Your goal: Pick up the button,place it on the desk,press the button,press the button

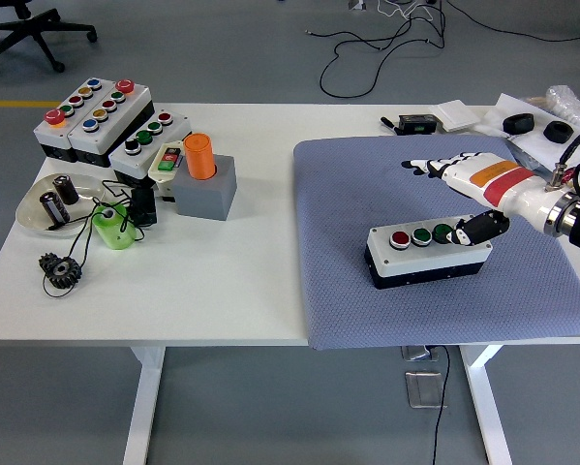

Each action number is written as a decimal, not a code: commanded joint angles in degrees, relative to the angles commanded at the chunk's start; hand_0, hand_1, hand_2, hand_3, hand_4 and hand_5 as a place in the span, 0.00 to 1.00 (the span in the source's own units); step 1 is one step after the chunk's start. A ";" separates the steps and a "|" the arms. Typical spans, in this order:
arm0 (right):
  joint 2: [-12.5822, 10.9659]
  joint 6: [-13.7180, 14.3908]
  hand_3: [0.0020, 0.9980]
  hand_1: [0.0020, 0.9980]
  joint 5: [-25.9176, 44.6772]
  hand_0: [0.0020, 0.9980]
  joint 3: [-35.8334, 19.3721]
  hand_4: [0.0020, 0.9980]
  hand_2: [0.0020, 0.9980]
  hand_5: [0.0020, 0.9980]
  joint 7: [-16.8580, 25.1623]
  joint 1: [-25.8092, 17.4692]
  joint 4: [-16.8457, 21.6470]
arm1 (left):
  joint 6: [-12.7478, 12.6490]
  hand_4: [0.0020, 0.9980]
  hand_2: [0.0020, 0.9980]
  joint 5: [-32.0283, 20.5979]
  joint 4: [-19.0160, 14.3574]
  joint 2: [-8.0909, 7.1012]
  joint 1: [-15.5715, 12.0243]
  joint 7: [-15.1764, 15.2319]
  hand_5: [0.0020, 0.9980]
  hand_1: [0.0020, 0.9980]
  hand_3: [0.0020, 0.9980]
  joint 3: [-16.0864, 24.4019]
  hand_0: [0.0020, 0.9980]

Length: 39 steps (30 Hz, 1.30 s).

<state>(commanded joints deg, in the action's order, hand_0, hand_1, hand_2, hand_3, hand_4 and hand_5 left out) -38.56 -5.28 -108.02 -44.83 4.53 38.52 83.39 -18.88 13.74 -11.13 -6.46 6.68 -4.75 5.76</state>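
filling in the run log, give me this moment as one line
stage: hand above box, not pressing | right hand: open, raised over button box | box: on grey mat, red and two green buttons up | left hand: not in view

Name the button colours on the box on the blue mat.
Button box: one red, two green, in the head view.

We see a grey floor beyond the white worktop, with black cables trailing across it and a yellow line at the left edge. An office chair on castors stands at the top left. Under the worktop we see white legs and even, soft light.
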 joint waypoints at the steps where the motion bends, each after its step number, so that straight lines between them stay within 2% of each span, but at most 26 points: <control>1: -0.26 0.32 0.96 0.36 0.91 0.52 -0.23 0.84 0.43 0.03 -0.78 -0.35 0.76 | 0.01 0.26 0.49 0.04 0.00 -0.01 0.03 -0.01 1.00 0.53 0.43 0.04 0.60; 3: -0.76 1.00 0.96 0.36 3.01 0.52 -0.43 0.84 0.43 0.03 -1.97 -1.04 1.91 | 0.03 0.26 0.49 0.04 -0.01 -0.02 0.08 -0.02 1.00 0.53 0.43 0.09 0.60; 4: -1.13 1.63 0.79 0.06 4.65 0.40 -0.41 0.50 0.21 0.00 -2.70 -1.58 2.59 | 0.05 0.26 0.49 0.09 -0.01 -0.02 0.14 -0.04 0.99 0.53 0.43 0.15 0.60; 6: -1.47 2.16 0.79 0.06 6.93 0.40 -0.33 0.50 0.21 0.00 -3.29 -2.12 3.21 | 0.07 0.26 0.49 0.13 -0.01 -0.03 0.20 -0.05 0.99 0.53 0.43 0.23 0.60; 9: -1.89 1.26 0.79 0.06 7.72 0.40 -0.13 0.50 0.21 0.00 -4.21 -3.01 4.10 | 0.10 0.26 0.49 0.13 -0.03 -0.01 0.27 -0.08 0.99 0.53 0.43 0.20 0.60; 10: -1.94 1.08 0.75 0.00 7.70 0.30 -0.11 0.52 0.13 0.00 -4.36 -3.15 4.24 | 0.11 0.26 0.49 0.16 -0.03 -0.01 0.29 -0.09 0.99 0.53 0.43 0.19 0.60; 15: -2.27 -0.47 0.75 0.00 7.80 0.30 0.32 0.52 0.13 0.00 -6.83 -3.79 5.75 | 0.12 0.26 0.49 0.21 -0.01 -0.03 0.45 -0.06 0.99 0.53 0.43 0.32 0.60; 16: -2.27 -0.99 0.75 0.00 8.07 0.25 0.35 0.50 0.10 0.00 -7.26 -3.88 5.91 | 0.12 0.26 0.49 0.23 -0.01 -0.03 0.49 -0.05 0.99 0.53 0.44 0.37 0.60; 20: -2.17 -2.19 0.75 0.00 8.43 0.25 0.66 0.50 0.10 0.00 -8.17 -4.04 6.07 | 0.08 0.26 0.49 0.25 -0.01 -0.01 0.57 0.01 0.99 0.53 0.44 0.55 0.60; 22: -2.08 -2.56 0.74 0.00 8.63 0.24 1.01 0.46 0.09 0.00 -8.36 -3.99 5.91 | 0.08 0.26 0.49 0.30 -0.02 -0.01 0.62 0.02 0.99 0.53 0.44 0.60 0.60; 39: -0.70 -3.75 0.74 0.00 8.57 0.24 3.84 0.45 0.09 0.00 -8.93 -3.29 1.39 | 0.08 0.27 0.49 0.28 0.01 0.04 0.79 -0.06 0.99 0.53 0.44 0.69 0.60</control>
<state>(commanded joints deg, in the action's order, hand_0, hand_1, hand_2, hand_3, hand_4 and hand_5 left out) -39.26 -9.03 -99.45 -40.99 -4.40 35.24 84.77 -18.80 14.02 -11.12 -6.42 7.47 -4.81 6.45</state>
